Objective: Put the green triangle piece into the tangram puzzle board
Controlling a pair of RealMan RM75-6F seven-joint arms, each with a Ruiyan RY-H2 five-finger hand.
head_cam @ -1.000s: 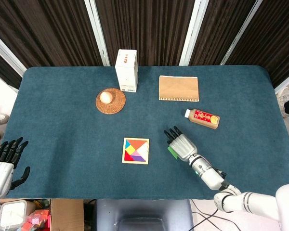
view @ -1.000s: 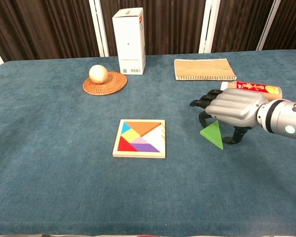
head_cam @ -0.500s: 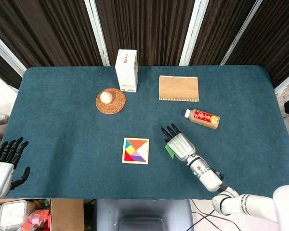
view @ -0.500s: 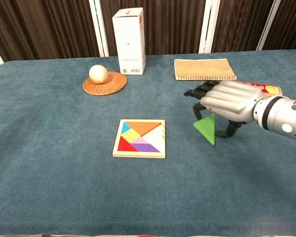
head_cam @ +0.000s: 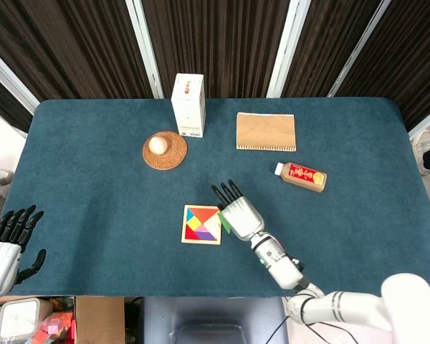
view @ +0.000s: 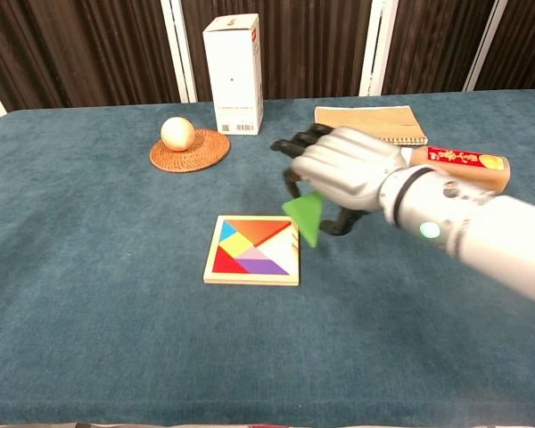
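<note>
Hanging beneath the right hand point(view: 343, 174), the green triangle point(view: 306, 217).

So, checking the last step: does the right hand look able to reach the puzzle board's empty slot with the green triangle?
Probably yes. The right hand holds the green triangle just above the puzzle board's right edge, where the white gap lies uncovered, and nothing stands between them.

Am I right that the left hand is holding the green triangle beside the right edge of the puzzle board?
Not quite: it is the right hand, not the left, that holds the green triangle at the right edge of the puzzle board, as the chest view shows. The left hand holds nothing, off at the table's near left corner.
</note>
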